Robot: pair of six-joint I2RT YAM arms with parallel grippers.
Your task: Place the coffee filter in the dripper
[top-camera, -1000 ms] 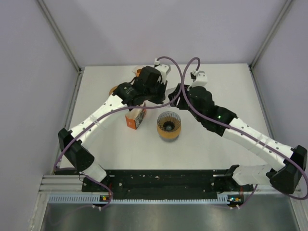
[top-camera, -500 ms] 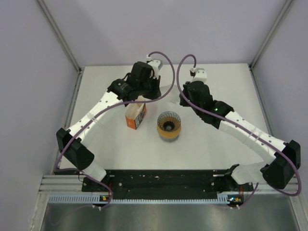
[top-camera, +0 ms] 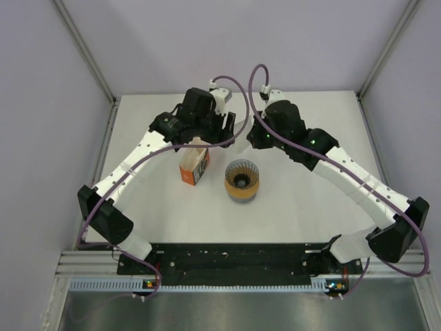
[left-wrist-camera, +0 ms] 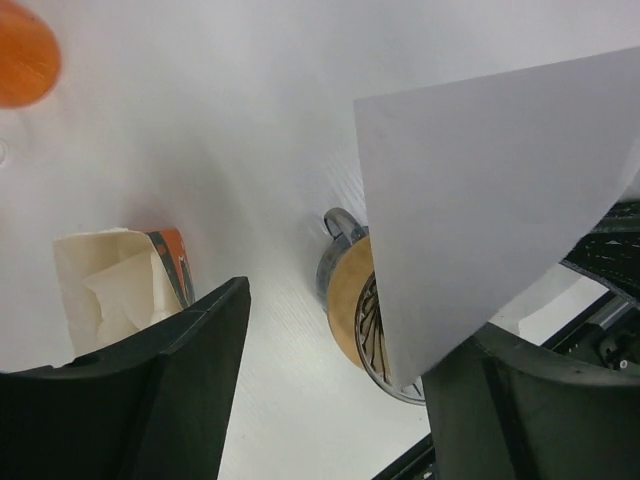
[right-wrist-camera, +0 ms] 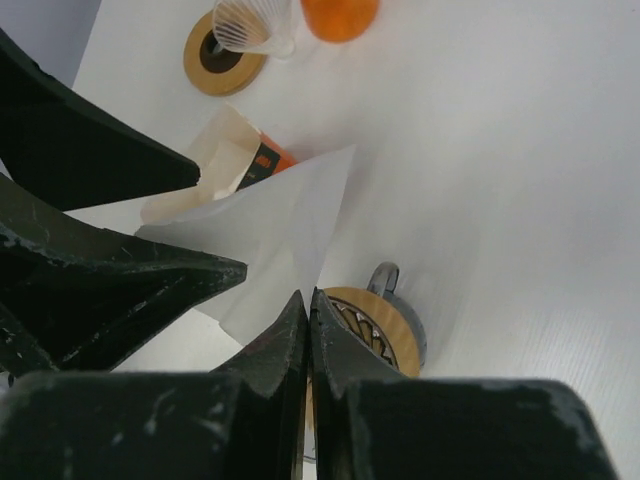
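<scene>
One coffee filter (right-wrist-camera: 290, 225), nipped by right gripper (right-wrist-camera: 308, 297)

You're looking at a white table (top-camera: 310, 207) boxed in by plain lilac walls (top-camera: 234, 41) on three sides, with grey metal posts (top-camera: 86, 52) rising at the back corners. Along your near edge runs a ribbed aluminium rail (top-camera: 89, 267), then a dull steel sheet (top-camera: 234, 310)

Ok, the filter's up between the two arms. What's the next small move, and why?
Probably back the left end effector away. Its jaws stand open, while the right end effector is pinched shut on the coffee filter, so the right alone seems to hold it. Clearing the left frees a path down to the empty dripper below.
</scene>
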